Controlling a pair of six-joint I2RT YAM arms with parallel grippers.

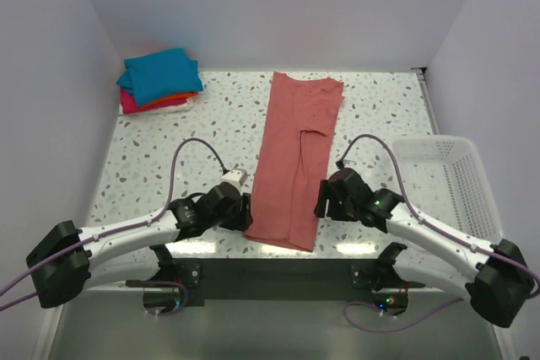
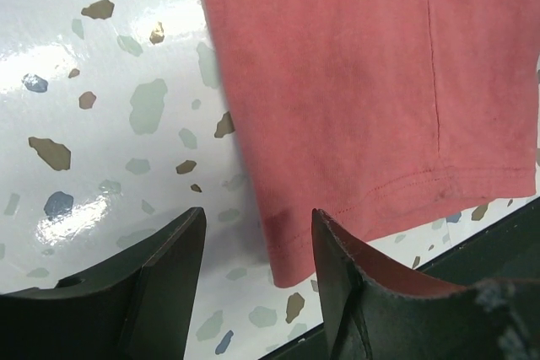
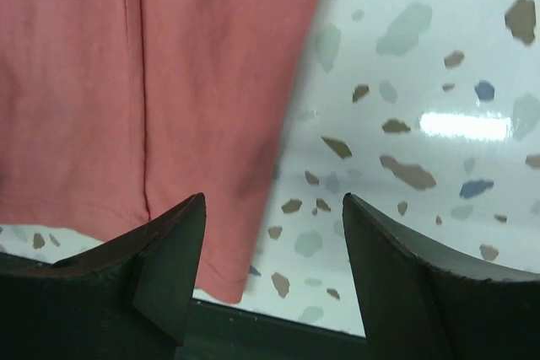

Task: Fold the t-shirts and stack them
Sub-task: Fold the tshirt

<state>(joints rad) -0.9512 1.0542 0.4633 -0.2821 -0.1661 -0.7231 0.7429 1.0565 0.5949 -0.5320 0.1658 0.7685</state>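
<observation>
Salmon-pink t-shirt (image 1: 295, 166) lies folded lengthwise on the desk (image 1: 152, 166). Its near hem corners sit between the left fingers (image 2: 160, 284) and right fingers (image 3: 405, 284), both spread wide, gripping nothing.

The long folded t-shirt (image 1: 295, 166) lies centrally on the counter (image 1: 169, 137), running near to far. The t-shirt stack (image 1: 160, 80) sits far left, and the basket (image 1: 462, 176) stands at the right edge. The left hand (image 1: 246, 212) and right hand (image 1: 321, 201) flank the shirt's near end.
</observation>
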